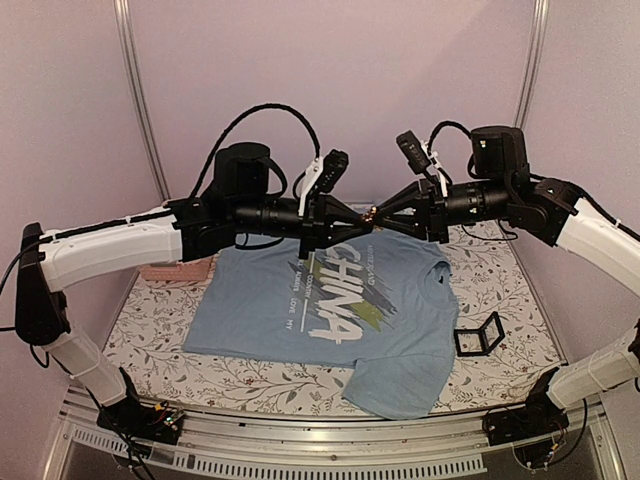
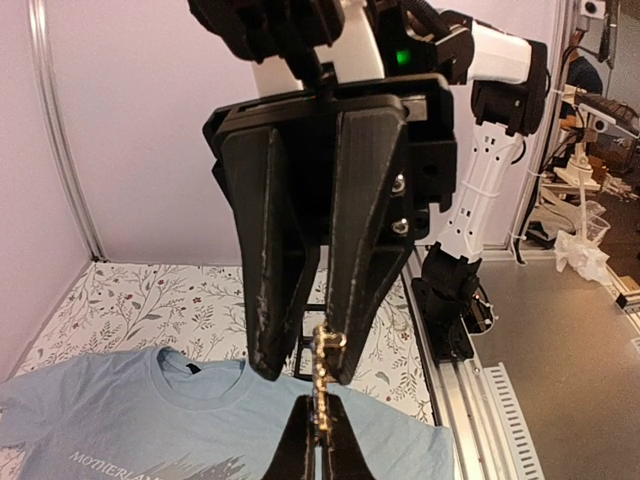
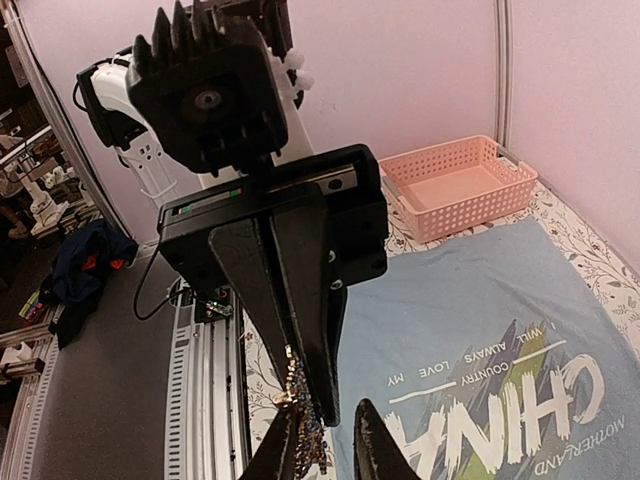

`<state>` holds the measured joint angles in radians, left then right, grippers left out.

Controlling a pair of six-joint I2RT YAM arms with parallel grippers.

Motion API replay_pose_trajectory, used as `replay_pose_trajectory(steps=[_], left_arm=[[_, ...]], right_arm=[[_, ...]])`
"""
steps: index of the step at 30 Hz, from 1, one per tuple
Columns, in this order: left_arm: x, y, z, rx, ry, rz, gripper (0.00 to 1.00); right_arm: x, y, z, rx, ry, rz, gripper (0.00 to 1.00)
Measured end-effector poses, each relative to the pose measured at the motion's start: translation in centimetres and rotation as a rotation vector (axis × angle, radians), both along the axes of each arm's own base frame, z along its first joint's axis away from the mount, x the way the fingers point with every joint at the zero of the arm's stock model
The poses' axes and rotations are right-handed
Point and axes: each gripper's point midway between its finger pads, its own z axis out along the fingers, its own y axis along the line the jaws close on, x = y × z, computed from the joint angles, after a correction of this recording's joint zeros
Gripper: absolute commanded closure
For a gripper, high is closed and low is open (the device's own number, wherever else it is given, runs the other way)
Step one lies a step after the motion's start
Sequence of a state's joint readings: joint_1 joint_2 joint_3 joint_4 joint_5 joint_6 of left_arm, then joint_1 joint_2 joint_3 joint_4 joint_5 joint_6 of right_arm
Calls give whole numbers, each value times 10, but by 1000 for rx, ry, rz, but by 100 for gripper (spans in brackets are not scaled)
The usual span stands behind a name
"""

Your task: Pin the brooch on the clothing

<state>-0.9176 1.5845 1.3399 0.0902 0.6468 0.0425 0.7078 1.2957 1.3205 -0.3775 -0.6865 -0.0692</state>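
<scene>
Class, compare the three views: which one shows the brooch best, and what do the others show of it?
Left wrist. The brooch shows there close up, as a clear golden cluster near the centre. In the right wrist view it is dim and partly hidden; from the top it is only a speck.

Brooch [image 2: 322, 372]: pale-gold metal, glittery, glossy, many small facets.
Shirt [image 1: 300, 315]: light blue knit cloth, matt, softly creased; chest print flat and matt.
Left gripper [image 1: 360, 214]: black plastic, matt, finely textured finger faces.
Right gripper [image 1: 379, 212]: black plastic, matt; finger edges scuffed pale.
Arm shells [image 1: 110, 248]: white plastic, smooth, slight sheen.
Basket [image 3: 455, 185]: pink plastic, smooth, perforated walls.
Table cover [image 1: 500, 285]: floral-printed cloth, matt.
Frame box [image 1: 478, 337]: black thin bars, faint sheen; material unclear.
Rail [image 1: 330, 442], near edge: bare metal, ribbed, satin.
</scene>
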Motion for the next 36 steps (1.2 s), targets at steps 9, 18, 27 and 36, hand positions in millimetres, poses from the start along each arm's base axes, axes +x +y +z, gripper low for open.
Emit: replay_pose_trajectory(steps=[9, 18, 27, 36], left_arm=[[-2, -1, 0, 0, -18, -3, 100], [8, -3, -3, 16, -64, 70, 100], [36, 7, -13, 103, -204, 235, 100], [26, 15, -19, 188, -311, 223, 100]], right_arm=[[0, 0, 0, -2, -6, 2, 69], [-4, 0, -16, -70, -22, 0, 41], [-13, -27, -4, -116, -104, -75, 35], [-10, -41, 15, -109, -180, -147, 43]])
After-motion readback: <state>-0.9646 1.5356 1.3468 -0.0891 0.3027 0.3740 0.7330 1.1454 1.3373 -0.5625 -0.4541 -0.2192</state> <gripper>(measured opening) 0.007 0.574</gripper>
